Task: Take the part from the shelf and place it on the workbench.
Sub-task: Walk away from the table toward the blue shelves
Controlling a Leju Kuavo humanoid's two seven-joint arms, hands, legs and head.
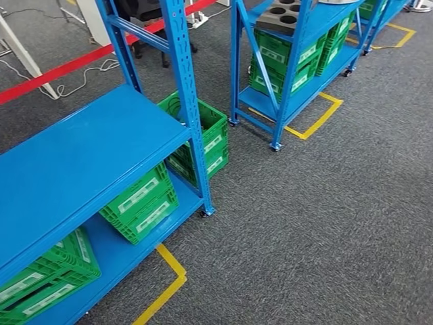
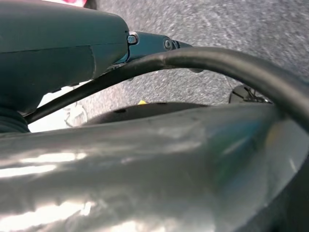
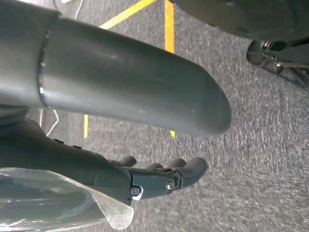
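Head view: blue shelf (image 1: 76, 156) fills the left of the frame, green crates (image 1: 143, 203) beneath it. At upper centre a second shelf (image 1: 306, 40) carries a grey part with round holes (image 1: 281, 13).

Left wrist view: left hand (image 2: 62, 48) at upper left, state cannot be told.

Right wrist view: right hand (image 3: 156, 176) at lower centre, fingers extended and apart, holding nothing over carpet.

Judgement: approach squarely and halt facing the part before raising either arm.

The right hand (image 3: 156, 176) hangs above grey carpet (image 3: 262, 159), dark fingers (image 3: 189, 166) extended, nothing held; yellow floor tape (image 3: 169, 29) lies beyond.
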